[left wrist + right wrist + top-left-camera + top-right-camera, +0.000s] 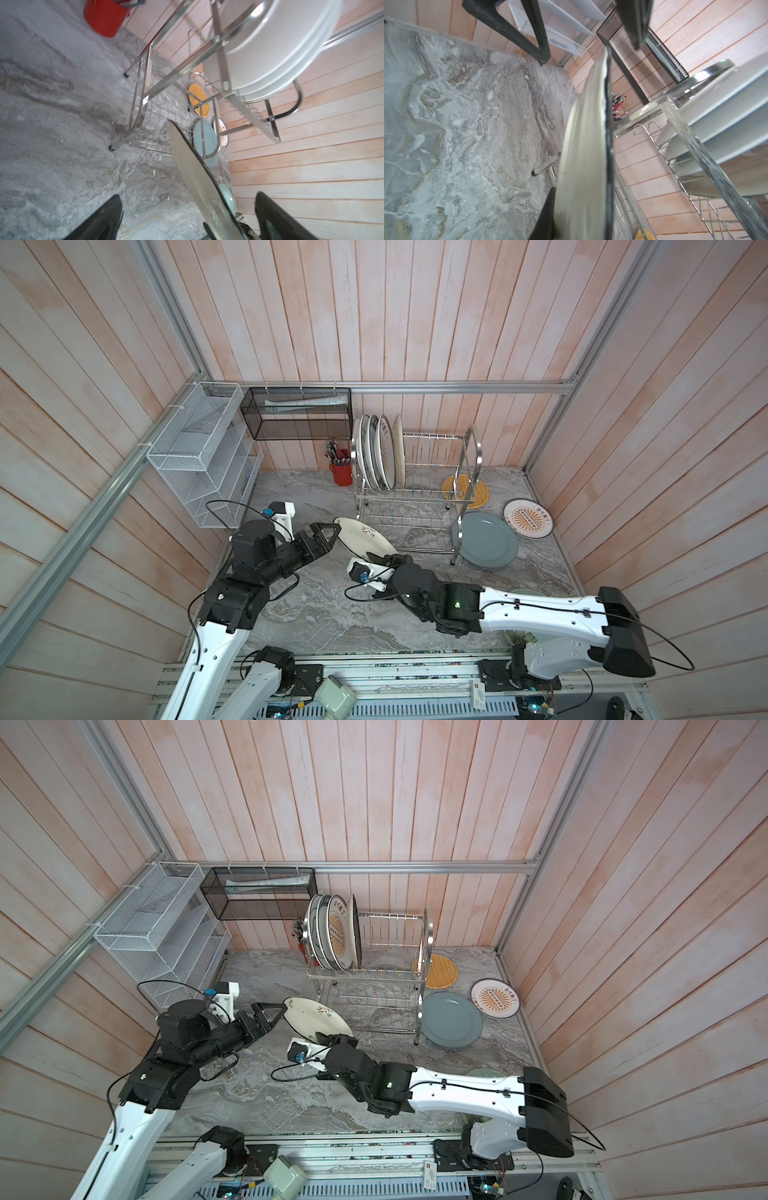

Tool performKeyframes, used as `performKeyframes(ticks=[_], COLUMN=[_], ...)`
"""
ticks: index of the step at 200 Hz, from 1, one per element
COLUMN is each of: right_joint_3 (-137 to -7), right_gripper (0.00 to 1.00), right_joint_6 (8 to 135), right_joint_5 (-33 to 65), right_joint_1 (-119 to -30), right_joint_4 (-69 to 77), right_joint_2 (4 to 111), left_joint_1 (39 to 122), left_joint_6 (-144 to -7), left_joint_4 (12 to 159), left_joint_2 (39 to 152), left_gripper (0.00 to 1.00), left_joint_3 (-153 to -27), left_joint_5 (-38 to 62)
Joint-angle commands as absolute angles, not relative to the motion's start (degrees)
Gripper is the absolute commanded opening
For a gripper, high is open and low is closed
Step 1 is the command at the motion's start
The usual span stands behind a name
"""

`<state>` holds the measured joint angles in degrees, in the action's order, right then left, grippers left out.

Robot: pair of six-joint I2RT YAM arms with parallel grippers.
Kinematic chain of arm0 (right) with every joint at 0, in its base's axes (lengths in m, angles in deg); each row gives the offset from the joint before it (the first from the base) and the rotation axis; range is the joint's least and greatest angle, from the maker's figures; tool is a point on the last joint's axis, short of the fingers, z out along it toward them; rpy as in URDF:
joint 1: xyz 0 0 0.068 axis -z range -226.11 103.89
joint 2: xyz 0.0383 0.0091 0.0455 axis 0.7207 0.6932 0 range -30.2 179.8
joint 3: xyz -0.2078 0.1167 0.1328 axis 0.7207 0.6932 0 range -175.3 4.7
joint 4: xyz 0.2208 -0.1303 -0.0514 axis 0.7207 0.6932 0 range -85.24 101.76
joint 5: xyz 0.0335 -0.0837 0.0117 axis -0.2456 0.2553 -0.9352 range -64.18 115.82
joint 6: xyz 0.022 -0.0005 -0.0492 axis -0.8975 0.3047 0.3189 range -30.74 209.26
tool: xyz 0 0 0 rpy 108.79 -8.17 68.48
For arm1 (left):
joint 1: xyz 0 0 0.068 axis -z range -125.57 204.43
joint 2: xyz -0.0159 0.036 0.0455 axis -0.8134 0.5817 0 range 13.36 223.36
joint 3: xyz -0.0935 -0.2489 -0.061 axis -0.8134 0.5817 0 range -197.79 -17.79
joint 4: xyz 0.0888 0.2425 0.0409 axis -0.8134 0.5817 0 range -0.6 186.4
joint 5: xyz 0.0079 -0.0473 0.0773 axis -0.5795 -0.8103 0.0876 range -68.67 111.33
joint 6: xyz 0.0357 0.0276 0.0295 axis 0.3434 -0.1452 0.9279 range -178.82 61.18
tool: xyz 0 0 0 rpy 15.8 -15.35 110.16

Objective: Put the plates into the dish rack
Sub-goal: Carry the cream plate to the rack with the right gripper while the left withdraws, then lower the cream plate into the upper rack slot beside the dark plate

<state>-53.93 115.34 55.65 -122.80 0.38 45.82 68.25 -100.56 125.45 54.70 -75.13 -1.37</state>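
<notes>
- The cream floral plate (365, 536) hangs tilted above the table (324, 614), just in front of the left end of the dish rack (419, 493).
- The right jaws are clenched on the plate's near rim. The right arm (540, 614) reaches in from the right.
- The left jaws are spread wide, one on either side of the plate's left rim and not gripping it. In the left wrist view the plate (193, 176) passes edge-on between them.
- A row of plates (384, 452) stands upright at the left end of the rack's upper tier.
- A grey-blue plate (488, 540) sits at the rack's right end, and a sunburst plate (528, 517) lies beyond it by the wall.
- An orange lattice plate (478, 494) lies behind the rack.
- A red cup (341, 475) of utensils stands left of the rack.
</notes>
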Motion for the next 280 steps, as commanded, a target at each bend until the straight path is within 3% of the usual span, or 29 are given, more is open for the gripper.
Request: performKeyframes(ticks=[1,54,97,209,280], right_joint_3=[-55.16,-62.74,-70.09,-85.61,-88.86], right_gripper=[0.0,0.0,0.0,0.0,0.0], right_joint_6=[105.65,95.65,95.51,78.13,76.27], right_joint_5=[52.65,51.1,54.69,58.48,58.9], right_joint_1=[-122.95,-122.93,-121.51,-98.82,-96.47], right_joint_4=[-5.1,-4.95,-6.93,-0.64,1.13], right_joint_2=[39.61,35.55,34.24,41.05,49.01], left_joint_1=[68.03,68.0,68.01,65.9,63.45], left_joint_6=[-94.75,-86.97,-84.28,-83.12,-84.83], left_joint_4=[118.46,115.83,114.17,107.07,104.84], left_joint_2=[48.66,38.34,28.94,26.37,26.53], left_gripper=[1.0,1.0,1.0,1.0,1.0], left_joint_3=[-73.02,-64.3,-55.17,-50.41,-49.51], left_joint_5=[-2.01,-1.26,-2.84,-8.62,-13.31])
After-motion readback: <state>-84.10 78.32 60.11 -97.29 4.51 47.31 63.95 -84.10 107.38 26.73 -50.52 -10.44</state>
